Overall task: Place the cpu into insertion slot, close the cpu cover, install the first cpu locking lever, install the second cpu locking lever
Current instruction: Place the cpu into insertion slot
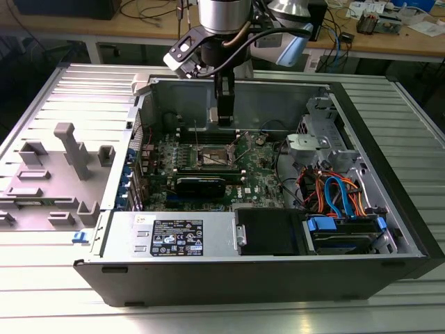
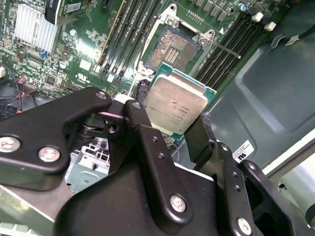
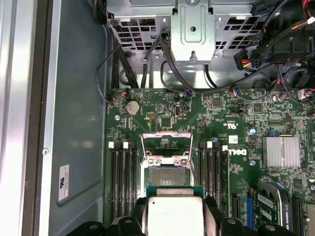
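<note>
Currently held: the cpu (image 2: pixel 177 105), silver top facing the wrist cameras, pinched by two opposite edges.
Gripper: the gripper (image 2: pixel 170 120) is clenched on the chip, with a black finger (image 2: pixel 142 128) on either side. In the exterior view the gripper (image 1: pixel 224 115) hangs inside the open computer case (image 1: pixel 208 278), above the green circuit board (image 1: pixel 261 174).
Cpu position: carried clear of the board and not seated. In the first wrist view the cpu (image 3: pixel 174 214) sits between the fingertips, at the near edge of the socket.
Insertion slot: the insertion slot (image 3: pixel 166 176) lies just beyond the fingertips and lower down, with its dark contact field bare; the second wrist view shows the same bare field (image 2: pixel 172 49).
Cpu cover: the cpu cover (image 3: pixel 166 143) stands swung open on the side of the slot farthest from the gripper.
Locking lever: a thin metal locking lever (image 2: pixel 224 49) slants out from a socket corner across the neighbouring slots.
Flanks: long black memory slots (image 3: pixel 123 172) run along both sides of the socket.
</note>
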Robot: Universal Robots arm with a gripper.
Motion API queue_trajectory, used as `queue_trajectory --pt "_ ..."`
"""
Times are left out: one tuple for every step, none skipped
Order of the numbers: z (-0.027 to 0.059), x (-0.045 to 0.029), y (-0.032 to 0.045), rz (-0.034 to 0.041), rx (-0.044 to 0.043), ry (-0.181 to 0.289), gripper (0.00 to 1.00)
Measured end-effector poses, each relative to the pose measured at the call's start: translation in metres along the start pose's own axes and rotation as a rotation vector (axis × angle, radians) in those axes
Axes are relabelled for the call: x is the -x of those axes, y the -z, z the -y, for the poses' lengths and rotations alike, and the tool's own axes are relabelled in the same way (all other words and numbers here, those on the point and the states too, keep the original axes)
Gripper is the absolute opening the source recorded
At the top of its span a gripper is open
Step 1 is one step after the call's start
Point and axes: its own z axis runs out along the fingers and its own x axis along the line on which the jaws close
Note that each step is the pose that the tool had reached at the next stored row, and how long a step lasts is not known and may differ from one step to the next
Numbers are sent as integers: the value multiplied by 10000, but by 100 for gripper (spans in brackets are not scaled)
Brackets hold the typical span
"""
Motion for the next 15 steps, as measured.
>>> queue_trajectory --pt "0 0 -2 -2 0 -1 55" --pt "1 0 -5 -6 0 -4 55" --pt "1 0 -7 -9 0 -6 55" --pt "2 0 -9 -13 0 -8 55" --pt "2 0 -12 -17 1 -10 55" --pt "3 0 -14 -19 0 -13 55" --pt "3 0 -16 -21 0 -15 55" --pt "4 0 -17 -24 0 -19 55" --pt "4 1 -19 -28 1 -22 55" --pt "4 1 -22 -33 1 -26 55" --pt "5 0 -25 -39 1 -33 55" --pt "5 0 -29 -42 1 -38 55" --pt "5 0 -31 -43 1 -42 55" --pt "5 0 -34 -44 1 -45 55" --pt "6 1 -36 -44 1 -48 55"
